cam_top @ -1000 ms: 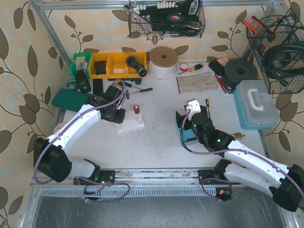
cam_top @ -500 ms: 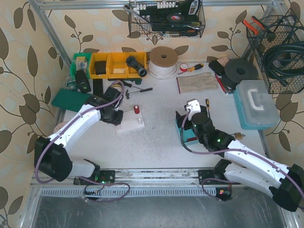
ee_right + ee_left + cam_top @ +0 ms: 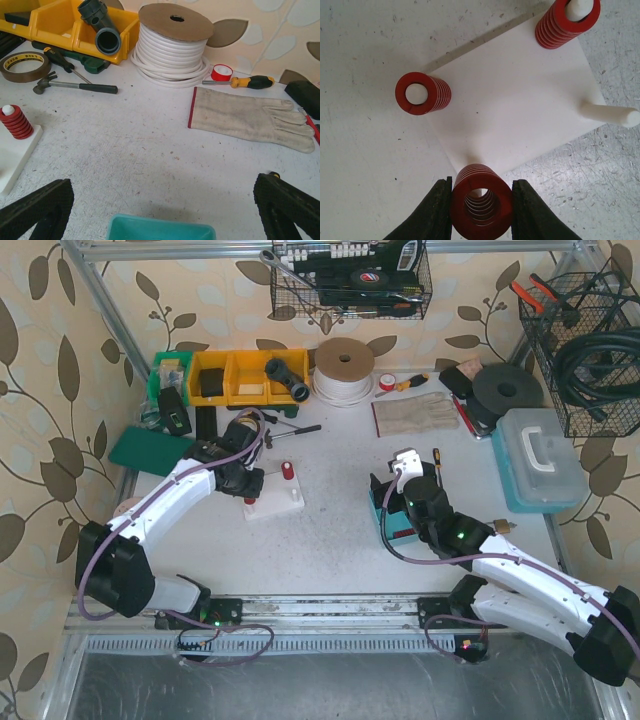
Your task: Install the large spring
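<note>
I read the left claw point(image 3: 481, 187) as clenched on the large spring point(image 3: 481, 201), one finger point(image 3: 436, 210) pressed against each flank of the coils. The spring sits at the near corner of the white plate point(image 3: 520, 105), directly below the claw. Its long axis runs upright, in line with the claw's approach. A sliver of white shows through its bore, which I judge to be the corner peg, so the coming move is a straight push down along that axis. I cannot tell how far the spring has already gone onto that peg. Further right, another peg point(image 3: 610, 114) stands bare. The right claw point(image 3: 162, 182) is released, holds nothing, and hangs above a teal tray point(image 3: 160, 232), well apart from the plate. The left arm is therefore the nearer one.
</note>
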Robot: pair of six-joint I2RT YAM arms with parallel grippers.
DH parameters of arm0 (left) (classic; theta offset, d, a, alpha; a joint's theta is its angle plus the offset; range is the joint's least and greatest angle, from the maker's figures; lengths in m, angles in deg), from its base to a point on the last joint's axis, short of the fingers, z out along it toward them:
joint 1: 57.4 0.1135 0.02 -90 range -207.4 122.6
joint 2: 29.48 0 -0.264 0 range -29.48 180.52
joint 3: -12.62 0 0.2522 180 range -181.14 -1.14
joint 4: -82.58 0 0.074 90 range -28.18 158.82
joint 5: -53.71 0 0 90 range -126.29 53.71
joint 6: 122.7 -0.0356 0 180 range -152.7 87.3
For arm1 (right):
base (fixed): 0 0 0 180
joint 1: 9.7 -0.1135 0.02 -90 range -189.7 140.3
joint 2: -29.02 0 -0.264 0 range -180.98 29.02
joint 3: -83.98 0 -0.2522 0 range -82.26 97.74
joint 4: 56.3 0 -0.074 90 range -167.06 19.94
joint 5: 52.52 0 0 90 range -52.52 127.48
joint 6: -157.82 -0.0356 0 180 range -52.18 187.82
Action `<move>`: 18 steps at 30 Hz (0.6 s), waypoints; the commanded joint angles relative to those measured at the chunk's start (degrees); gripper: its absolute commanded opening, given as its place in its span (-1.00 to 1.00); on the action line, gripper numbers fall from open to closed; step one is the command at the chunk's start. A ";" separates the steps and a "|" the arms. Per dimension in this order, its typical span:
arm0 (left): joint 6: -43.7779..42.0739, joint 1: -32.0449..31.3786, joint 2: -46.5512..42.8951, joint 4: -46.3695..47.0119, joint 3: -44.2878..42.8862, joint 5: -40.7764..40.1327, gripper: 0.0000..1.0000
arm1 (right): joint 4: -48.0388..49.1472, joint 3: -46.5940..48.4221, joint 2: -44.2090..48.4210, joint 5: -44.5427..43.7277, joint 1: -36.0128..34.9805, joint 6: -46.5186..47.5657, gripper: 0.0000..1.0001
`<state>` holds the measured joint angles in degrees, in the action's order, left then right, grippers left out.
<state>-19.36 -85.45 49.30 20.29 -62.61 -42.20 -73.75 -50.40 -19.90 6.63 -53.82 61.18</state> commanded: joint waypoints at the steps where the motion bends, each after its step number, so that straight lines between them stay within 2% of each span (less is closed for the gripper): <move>1: 0.64 0.72 1.50 -3.40 2.08 0.73 -1.00 | 0.48 0.40 -0.11 0.74 0.26 -0.90 0.93; 8: 0.33 0.72 0.05 -4.98 -0.57 -0.44 -1.00 | 0.42 0.41 -0.20 0.82 0.39 -0.84 0.93; 18: 1.65 0.74 -3.09 -3.64 3.63 -0.70 -1.00 | 0.56 0.40 -0.38 0.88 0.69 -0.86 0.93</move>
<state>-19.03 -85.13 49.21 17.99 -60.58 -42.18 -73.75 -50.38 -19.90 7.11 -53.40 61.18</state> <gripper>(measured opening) 0.299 0.965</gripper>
